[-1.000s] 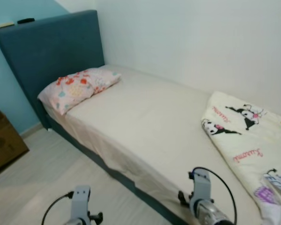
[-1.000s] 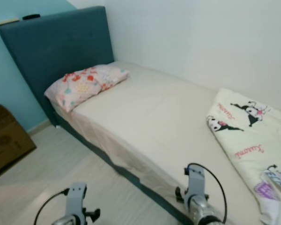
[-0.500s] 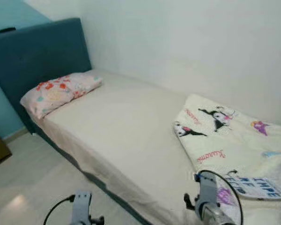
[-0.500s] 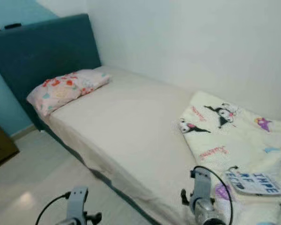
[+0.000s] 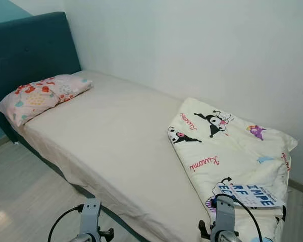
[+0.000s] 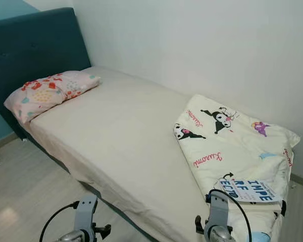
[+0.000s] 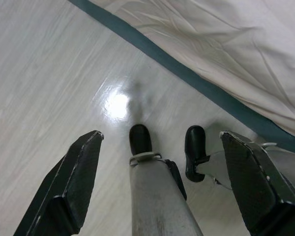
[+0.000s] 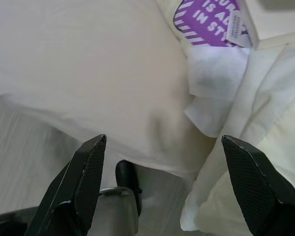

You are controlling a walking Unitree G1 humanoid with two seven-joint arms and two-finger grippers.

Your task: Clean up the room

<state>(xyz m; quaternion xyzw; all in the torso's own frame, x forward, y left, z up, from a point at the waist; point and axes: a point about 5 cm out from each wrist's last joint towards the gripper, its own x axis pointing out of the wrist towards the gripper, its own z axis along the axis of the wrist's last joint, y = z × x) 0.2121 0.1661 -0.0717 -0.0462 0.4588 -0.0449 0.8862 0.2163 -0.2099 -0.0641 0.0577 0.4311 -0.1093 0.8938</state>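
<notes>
A single bed (image 5: 116, 146) with a cream sheet runs along the white wall. A pink floral pillow (image 5: 38, 96) lies at its head, against the teal headboard (image 5: 30, 48). At the foot end lies a folded cream blanket (image 5: 227, 148) with cartoon prints. A white book with blue letters (image 5: 250, 194) rests on the blanket near the bed's edge. My left gripper (image 7: 161, 135) hangs open above the floor beside the bed. My right gripper (image 8: 163, 140) is open over the bed's edge, above the sheet and a fold of the blanket (image 8: 221, 93). Neither holds anything.
Pale wood floor (image 5: 25, 186) spreads along the near side of the bed. The teal bed base (image 7: 196, 81) runs under the hanging sheet. My own feet (image 7: 140, 140) stand close to it. Both wrists (image 5: 91, 222) sit low in the eye views.
The camera has swung to the right: headboard and pillow slid to the picture's left and the whole blanket with the book came into view. Nothing on the bed moved.
</notes>
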